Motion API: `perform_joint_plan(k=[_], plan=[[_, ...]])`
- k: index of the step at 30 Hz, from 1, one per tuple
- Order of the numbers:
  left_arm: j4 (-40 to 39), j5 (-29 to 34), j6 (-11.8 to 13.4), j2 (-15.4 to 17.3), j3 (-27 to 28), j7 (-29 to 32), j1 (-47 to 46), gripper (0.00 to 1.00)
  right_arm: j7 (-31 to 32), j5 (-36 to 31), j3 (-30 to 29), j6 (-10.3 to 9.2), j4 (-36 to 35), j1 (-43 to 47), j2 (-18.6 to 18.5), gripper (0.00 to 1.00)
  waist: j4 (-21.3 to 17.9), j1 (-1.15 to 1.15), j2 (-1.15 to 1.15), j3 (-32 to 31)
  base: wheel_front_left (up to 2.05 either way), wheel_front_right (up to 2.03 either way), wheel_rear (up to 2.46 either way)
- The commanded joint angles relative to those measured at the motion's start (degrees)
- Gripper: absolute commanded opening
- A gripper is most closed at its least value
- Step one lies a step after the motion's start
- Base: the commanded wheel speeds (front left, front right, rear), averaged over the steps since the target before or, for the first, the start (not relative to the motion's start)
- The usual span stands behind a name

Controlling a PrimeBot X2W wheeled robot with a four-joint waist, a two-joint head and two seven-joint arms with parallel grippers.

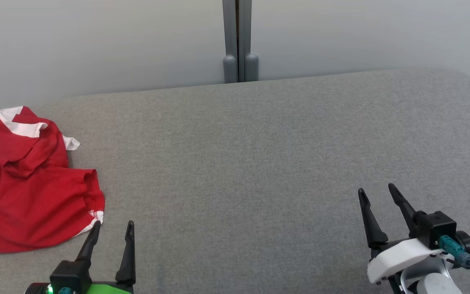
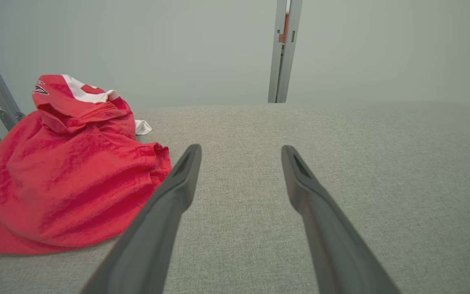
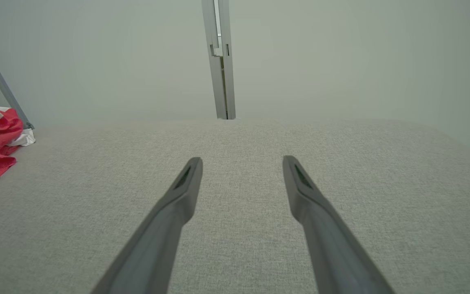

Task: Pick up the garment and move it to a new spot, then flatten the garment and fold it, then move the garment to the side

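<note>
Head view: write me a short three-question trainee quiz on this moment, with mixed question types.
1. True or false: the red garment lies crumpled at the robot's left end of the grey surface.
2. Which gripper is nearer the garment? A. left gripper B. right gripper C. both equally near
3. Fill in: both grippers hold nothing, and their jaws stand ___.

Key: 1 true; 2 A; 3 open.
</note>
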Motion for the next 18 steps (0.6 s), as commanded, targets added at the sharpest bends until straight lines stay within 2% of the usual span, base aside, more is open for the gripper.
perform_joint_plan(k=[1,18], plan=[[0.18,1.45,-0.41,-0.06,0.3,-0.55,0.48,1.0,-0.58,-1.26,0.1,0.0,0.19,0.44,-0.07,1.0,-0.02,0.0,0.0,0.02,0.0,0.0,0.0],[3.54,7.33,-3.21,-2.36,2.7,-1.98,1.42,1.0,-2.01,-4.37,-0.38,0.0,2.32,1.25,0.34,1.0,-0.22,0.0,0.0,0.31,0.0,0.0,0.0]])
